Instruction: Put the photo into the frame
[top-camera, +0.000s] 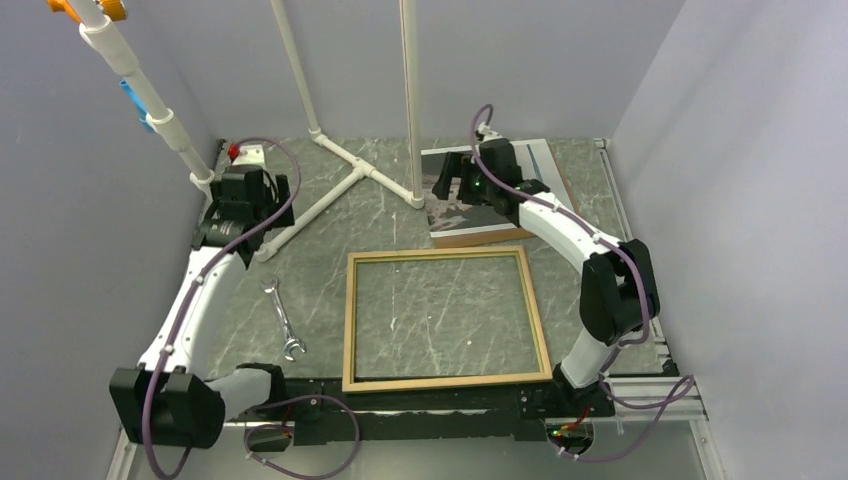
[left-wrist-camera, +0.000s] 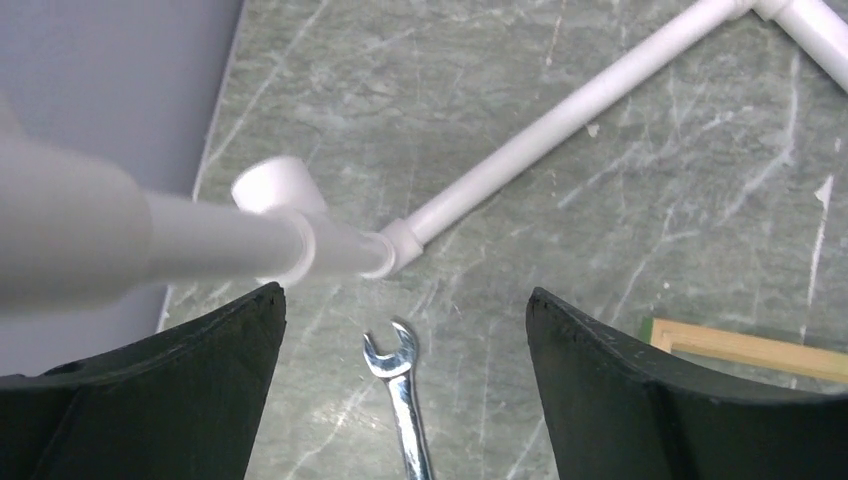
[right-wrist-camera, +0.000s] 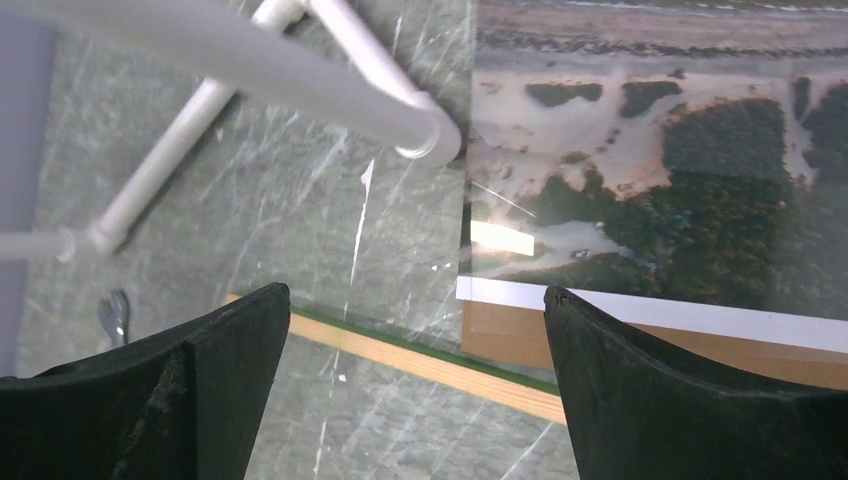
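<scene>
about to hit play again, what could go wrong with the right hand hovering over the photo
1. The photo lies flat on the brown backing board, so the open right hand may pinch both together, or only slide the print.
2. The white pipe foot ends close beside the photo's edge, near the hand; a low approach could knock it.

Soft even light; glare on the photo (right-wrist-camera: 660, 150).
</scene>
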